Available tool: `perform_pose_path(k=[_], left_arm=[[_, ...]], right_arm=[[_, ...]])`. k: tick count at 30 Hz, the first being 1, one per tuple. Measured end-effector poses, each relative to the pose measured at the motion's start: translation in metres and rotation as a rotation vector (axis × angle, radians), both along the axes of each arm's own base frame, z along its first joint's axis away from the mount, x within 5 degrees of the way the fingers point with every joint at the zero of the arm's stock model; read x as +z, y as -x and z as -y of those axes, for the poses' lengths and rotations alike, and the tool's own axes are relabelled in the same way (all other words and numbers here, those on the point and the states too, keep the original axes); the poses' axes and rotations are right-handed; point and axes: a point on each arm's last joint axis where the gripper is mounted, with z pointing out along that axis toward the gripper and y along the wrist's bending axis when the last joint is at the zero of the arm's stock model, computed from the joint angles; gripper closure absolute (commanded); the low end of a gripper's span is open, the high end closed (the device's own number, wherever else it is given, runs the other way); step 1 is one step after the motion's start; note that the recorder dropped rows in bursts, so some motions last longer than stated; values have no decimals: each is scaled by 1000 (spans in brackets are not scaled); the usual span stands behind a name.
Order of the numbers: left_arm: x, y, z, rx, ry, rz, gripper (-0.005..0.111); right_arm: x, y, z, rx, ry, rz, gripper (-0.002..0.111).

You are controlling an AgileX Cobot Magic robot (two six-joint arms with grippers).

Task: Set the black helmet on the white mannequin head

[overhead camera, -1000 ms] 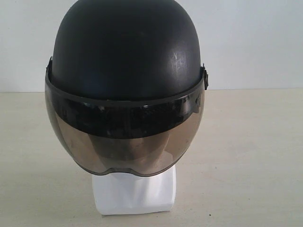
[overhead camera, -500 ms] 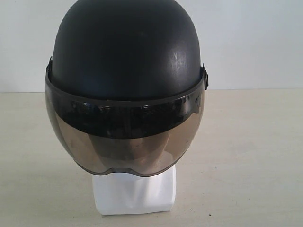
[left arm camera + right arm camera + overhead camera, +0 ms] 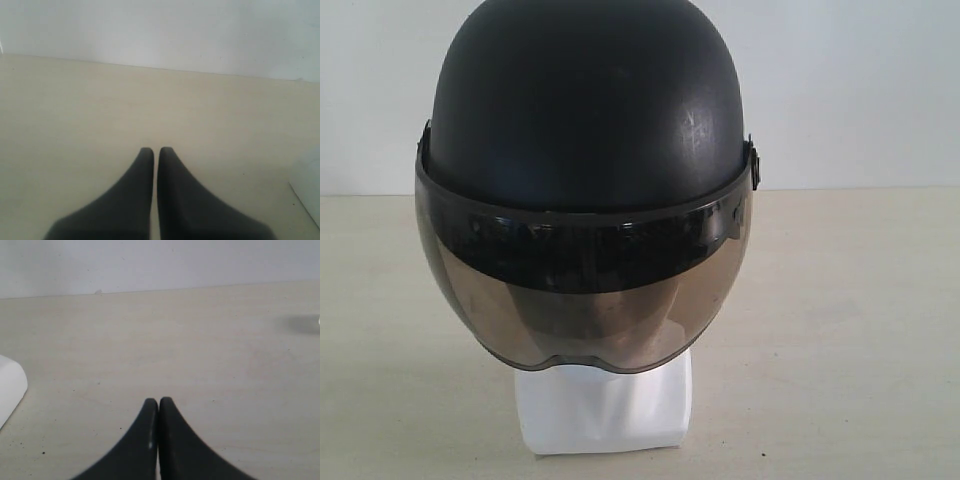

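The black helmet (image 3: 585, 110) sits over the white mannequin head, its smoky visor (image 3: 585, 300) down across the face. Only the head's white neck base (image 3: 605, 410) shows below the visor in the exterior view; the face is a dim shape behind the tint. No gripper appears in the exterior view. My left gripper (image 3: 156, 150) hovers over bare table, shut and empty, with a white edge of the neck base (image 3: 307, 187) off to one side. My right gripper (image 3: 158, 401) is likewise shut on nothing, a white corner of the base (image 3: 10, 390) at the frame edge.
The pale wooden table (image 3: 840, 330) runs back to a white wall (image 3: 850, 90). A blurred dark mark (image 3: 300, 324) lies on the table far from the right gripper.
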Motion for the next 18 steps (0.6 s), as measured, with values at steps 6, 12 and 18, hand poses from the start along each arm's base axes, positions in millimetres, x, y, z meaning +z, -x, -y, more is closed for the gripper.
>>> perform_pose_path(k=[6,12,18], left_arm=[[0,0,1,-4,19,2,102],[0,0,1,-9,14,2,102],[0,0,1,-16,-1,2,102]], right_arm=[[0,0,0,0,0,0,109],[0,0,0,0,0,0,109],[0,0,0,0,0,0,109]])
